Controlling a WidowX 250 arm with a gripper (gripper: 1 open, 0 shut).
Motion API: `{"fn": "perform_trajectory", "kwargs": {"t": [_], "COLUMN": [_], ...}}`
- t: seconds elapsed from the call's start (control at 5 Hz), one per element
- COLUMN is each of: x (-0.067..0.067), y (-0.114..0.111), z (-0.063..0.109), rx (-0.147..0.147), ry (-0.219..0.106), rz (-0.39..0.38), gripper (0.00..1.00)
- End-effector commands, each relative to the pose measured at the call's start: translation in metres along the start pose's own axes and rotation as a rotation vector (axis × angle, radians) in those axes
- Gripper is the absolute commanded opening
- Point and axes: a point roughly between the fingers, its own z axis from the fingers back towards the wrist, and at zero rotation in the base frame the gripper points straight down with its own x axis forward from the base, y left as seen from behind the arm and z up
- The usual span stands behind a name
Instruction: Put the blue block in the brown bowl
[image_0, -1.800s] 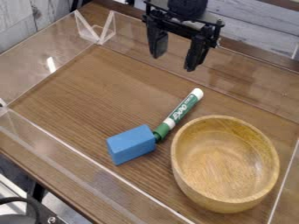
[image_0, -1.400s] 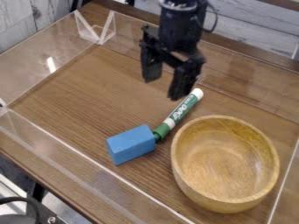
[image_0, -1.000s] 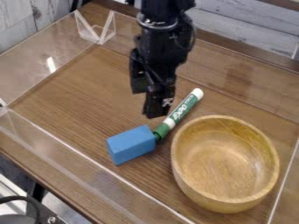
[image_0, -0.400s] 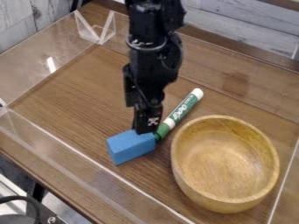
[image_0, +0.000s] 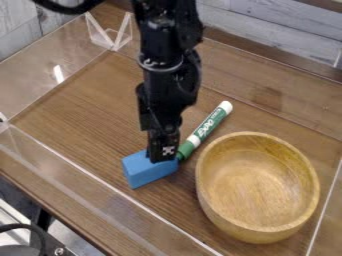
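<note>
Black robot gripper (image_0: 155, 143) points down with fingers spread wide, tips right over the small matte blue block (image_0: 147, 168) on the wooden tabletop (image_0: 80, 110); green-and-white marker pen (image_0: 206, 128) alongside, round light-brown wooden bowl (image_0: 257, 186) nearby

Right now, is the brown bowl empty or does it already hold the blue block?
Empty. The brown bowl shows only bare wood grain inside. The blue block lies on the table to its left, beneath the gripper with its fingers open.
</note>
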Motion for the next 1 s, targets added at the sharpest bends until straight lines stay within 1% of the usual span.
{"fn": "perform_trajectory", "kwargs": {"t": [0.0, 0.4, 0.8], "x": [0.0, -0.004, -0.006], "y": [0.005, 0.006, 0.007], "z": [0.006, -0.004, -0.013], "rx": [0.048, 0.06, 0.078], "ry": [-0.046, -0.066, -0.099], "rz": [-0.012, -0.004, 0.011], "gripper": [1.0, 1.0, 1.0]}}
